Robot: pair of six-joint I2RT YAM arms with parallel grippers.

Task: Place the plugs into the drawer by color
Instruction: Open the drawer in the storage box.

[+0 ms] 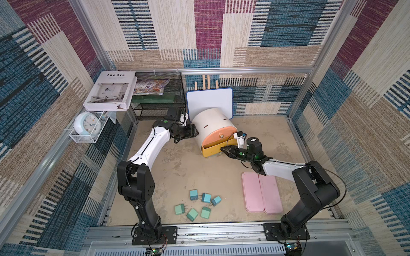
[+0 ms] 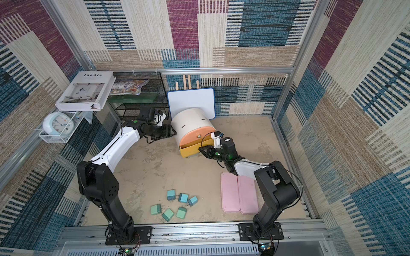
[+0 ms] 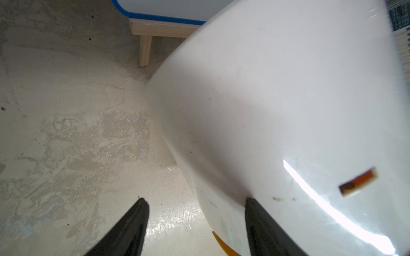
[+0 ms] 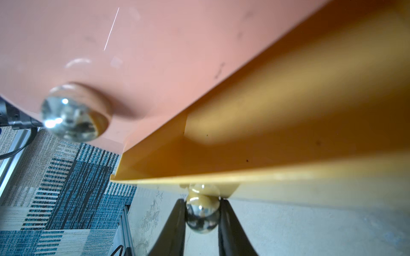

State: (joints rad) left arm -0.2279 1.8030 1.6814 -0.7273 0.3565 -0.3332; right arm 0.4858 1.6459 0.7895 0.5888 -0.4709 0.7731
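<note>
At far middle we see cabinet (image 1: 210, 124), fronts facing near-right, yellow drawer (image 1: 213, 150) partly out; right claw (image 4: 202, 200) clamps its knob (image 4: 202, 213); left claw (image 3: 195, 199) spread, touching left side.

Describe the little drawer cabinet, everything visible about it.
The cabinet is a glossy white, round-topped shell, plastic by its look, with small slots, standing on the floor in front of the whiteboard. Its salmon-pink top drawer is shut, with a metal knob. The yellow drawer below is pulled partly out; its visible inside is empty. The right gripper is shut on the yellow drawer's knob; one finger of the open left gripper rests against the white side.
</note>
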